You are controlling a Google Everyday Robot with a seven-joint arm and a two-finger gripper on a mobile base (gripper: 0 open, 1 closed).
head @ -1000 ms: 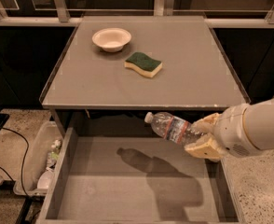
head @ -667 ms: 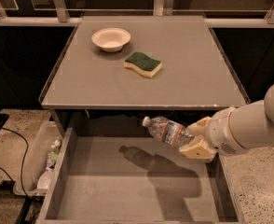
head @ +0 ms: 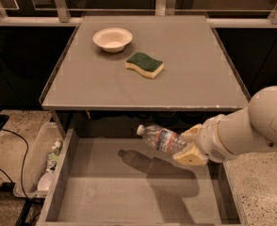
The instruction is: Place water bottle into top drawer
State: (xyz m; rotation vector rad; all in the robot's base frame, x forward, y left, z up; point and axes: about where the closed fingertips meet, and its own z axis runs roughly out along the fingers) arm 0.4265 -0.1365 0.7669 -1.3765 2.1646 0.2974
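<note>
The water bottle is clear and crinkled, with a white cap and a white-and-red label. It lies nearly level in the air, cap pointing left, over the open top drawer. My gripper is shut on the bottle's base end, coming in from the right on a white arm. The bottle hangs above the drawer's back half, just in front of the table's front edge. Its shadow falls on the drawer's flat grey bottom.
On the grey table stand a white bowl and a green-and-yellow sponge. A clear plastic bin with a small bottle and other items sits on the floor left of the drawer. Cables lie at far left.
My gripper with the bottle has moved a little to the left and slightly down over the drawer. The drawer and table items have not moved.
</note>
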